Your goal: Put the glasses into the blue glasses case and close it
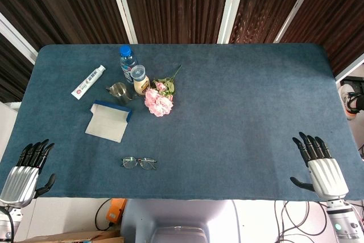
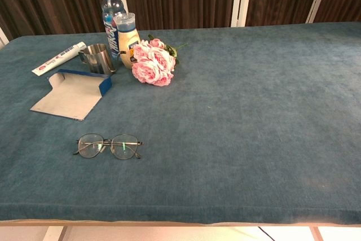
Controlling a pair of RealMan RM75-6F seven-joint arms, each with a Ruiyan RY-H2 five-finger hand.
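Thin dark-framed glasses point(image 1: 139, 163) point(image 2: 108, 146) lie folded flat on the blue cloth near the front left. Behind them the blue glasses case point(image 1: 108, 120) point(image 2: 73, 92) lies open, its grey lining facing up. My left hand point(image 1: 27, 172) is in the air at the table's front left corner, fingers apart and holding nothing, well left of the glasses. At the front right edge my right hand point(image 1: 319, 167) is held in the air with fingers spread, far from both objects. Neither hand shows in the chest view.
Behind the case stand a metal cup point(image 1: 119, 91) point(image 2: 97, 58), a blue-capped water bottle point(image 1: 128, 62) point(image 2: 111, 9) and a small cream bottle point(image 1: 140, 79) point(image 2: 127, 40). Pink flowers point(image 1: 158, 101) point(image 2: 152, 64) lie to their right, a toothpaste tube point(image 1: 88, 82) point(image 2: 58, 58) to the left.
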